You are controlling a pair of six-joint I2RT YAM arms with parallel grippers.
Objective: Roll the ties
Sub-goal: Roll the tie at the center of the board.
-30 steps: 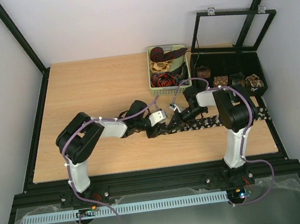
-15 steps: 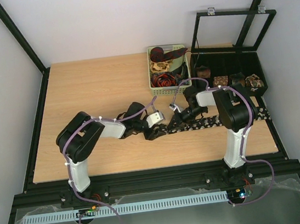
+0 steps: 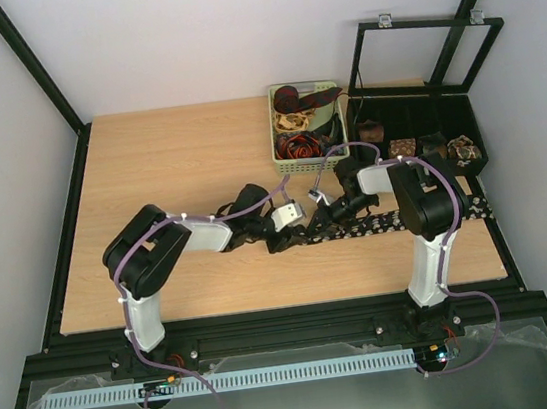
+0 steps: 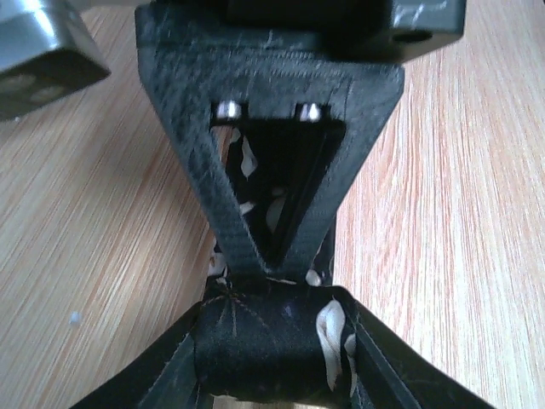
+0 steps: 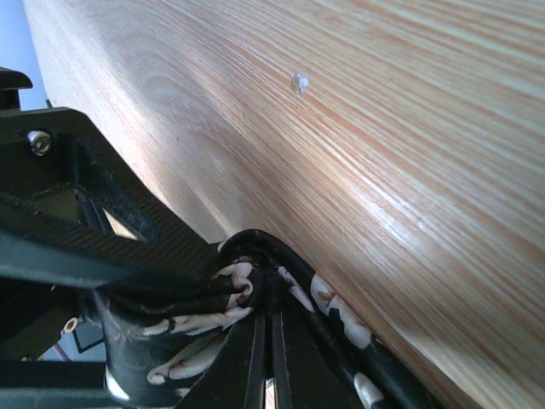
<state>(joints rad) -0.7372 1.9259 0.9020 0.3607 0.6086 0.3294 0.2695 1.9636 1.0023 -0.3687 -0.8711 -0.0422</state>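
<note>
Since half a second ago, my left pincer [image 4: 272, 362] has slid back toward my right one and narrowed. It now grasps the coil [image 4: 255, 341] of the one black speckled tie [image 3: 406, 217], whose tail lies flat on the table [image 3: 168, 168]. My right pincer [image 5: 266, 294] is clenched on the coil's core. Several ties [image 3: 292, 98] lie in the green basket [image 3: 276, 144], and four rolls [image 3: 402, 147] sit in the black box [image 3: 413, 113].
</note>
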